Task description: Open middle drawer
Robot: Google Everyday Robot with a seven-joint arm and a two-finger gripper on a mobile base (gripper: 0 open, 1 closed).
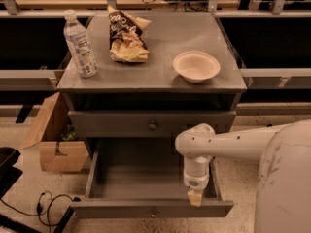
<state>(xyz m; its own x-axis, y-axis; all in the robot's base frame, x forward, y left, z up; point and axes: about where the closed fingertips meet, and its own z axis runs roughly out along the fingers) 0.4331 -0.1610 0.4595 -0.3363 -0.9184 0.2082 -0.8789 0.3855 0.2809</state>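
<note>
The middle drawer [152,208] is a grey flat-fronted drawer with a small round brass knob. It stands pulled far out from the cabinet, and its bare inside shows. Another grey drawer [153,125] with a brass knob sits closed above it. My gripper [195,197] hangs down from the white arm [228,142] that comes in from the right. Its tip is over the open drawer's front panel, near the right end and to the right of the knob. Anything below the open drawer is hidden.
On the cabinet top [160,76] stand a water bottle [80,45], a chip bag [125,35] and a white bowl [196,66]. An open cardboard box [53,140] sits on the floor to the left, with black cables [46,205] in front of it.
</note>
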